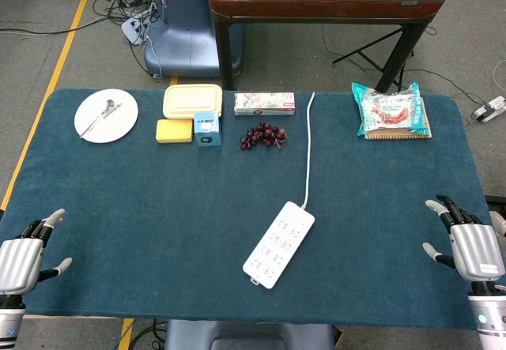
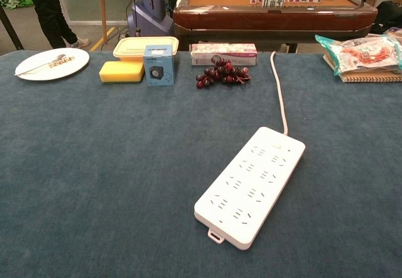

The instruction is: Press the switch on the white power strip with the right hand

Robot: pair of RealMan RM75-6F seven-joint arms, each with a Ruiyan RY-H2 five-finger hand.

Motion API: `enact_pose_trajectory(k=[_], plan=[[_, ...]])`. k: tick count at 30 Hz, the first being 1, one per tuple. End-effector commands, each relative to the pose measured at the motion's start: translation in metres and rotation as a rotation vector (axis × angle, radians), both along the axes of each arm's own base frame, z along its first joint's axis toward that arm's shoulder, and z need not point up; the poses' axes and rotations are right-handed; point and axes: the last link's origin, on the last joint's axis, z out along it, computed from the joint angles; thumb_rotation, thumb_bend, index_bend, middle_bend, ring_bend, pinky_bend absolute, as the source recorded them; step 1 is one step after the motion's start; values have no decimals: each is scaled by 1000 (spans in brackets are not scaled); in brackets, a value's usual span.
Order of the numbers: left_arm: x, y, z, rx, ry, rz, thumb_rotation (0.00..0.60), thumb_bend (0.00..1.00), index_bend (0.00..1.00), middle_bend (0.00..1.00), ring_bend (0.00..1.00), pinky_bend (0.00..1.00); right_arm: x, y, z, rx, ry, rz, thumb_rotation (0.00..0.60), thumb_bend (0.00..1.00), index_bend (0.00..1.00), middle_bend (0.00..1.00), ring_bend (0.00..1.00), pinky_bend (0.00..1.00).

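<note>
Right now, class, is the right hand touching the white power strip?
No: the right hand hovers near the table edge, well apart from the white power strip.

No legible text or labels

The switch on the white power strip [image 1: 278,244] can be made out in the chest view; its top shows it near the cord end, beside the socket holes. The left robot hand [image 1: 22,259] is cut off by the lower left edge of the head view, the right robot hand [image 1: 470,243] runs out at the lower right corner, and neither shows in the chest view. Print on the blue box [image 2: 159,65] is too small to read. A standing person [image 2: 47,8] at the chest view's upper left is cut off by the top edge.
</note>
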Motion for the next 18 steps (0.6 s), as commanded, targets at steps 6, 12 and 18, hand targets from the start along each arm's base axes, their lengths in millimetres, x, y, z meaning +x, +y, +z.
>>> enact_pose_trajectory(k=[6, 12, 18], plan=[[-2, -2, 2, -2, -8, 6, 600, 156, 161, 289, 266, 556, 2, -4, -13, 40, 22, 11, 600, 325, 223, 250, 316, 539], [-3, -4, 8, 21, -30, 6, 600, 156, 163, 289, 266, 556, 19, -15, -29, 78, 44, 101, 600, 595, 241, 525, 603, 794], [-2, -5, 9, 20, -30, 2, 600, 156, 165, 289, 266, 556, 50, -28, -49, 166, 139, 144, 600, 751, 285, 827, 944, 999]])
